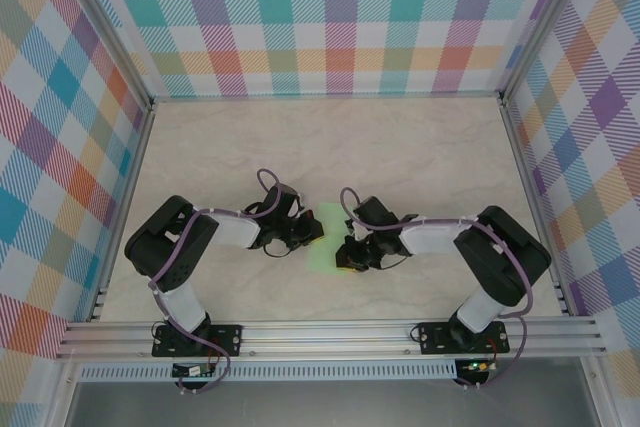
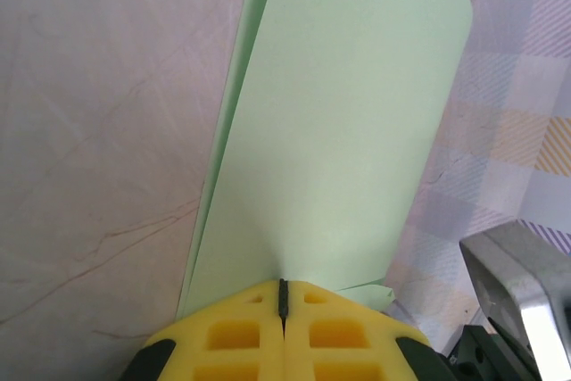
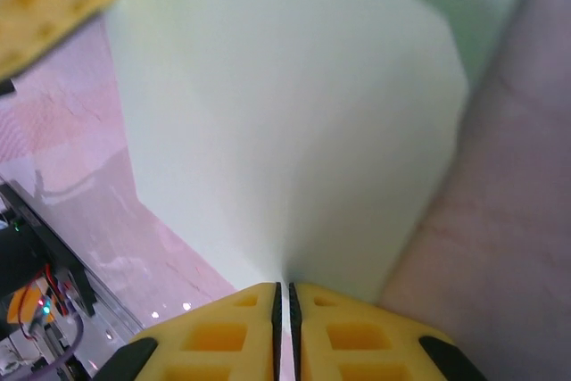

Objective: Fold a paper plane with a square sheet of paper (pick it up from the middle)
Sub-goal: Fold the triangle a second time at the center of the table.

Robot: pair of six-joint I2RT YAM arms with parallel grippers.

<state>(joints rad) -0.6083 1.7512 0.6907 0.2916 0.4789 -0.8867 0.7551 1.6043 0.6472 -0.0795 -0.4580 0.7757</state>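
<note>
Smooth green paper (image 2: pixel 330 131), perhaps two-layered, in left gripper (image 2: pixel 284 287), under right gripper (image 3: pixel 285 292).

Paper sheet (image 2: pixel 339 113) — top cut off; blurred at right wrist.

Pale marble-patterned table (image 1: pixel 330 147)
</note>
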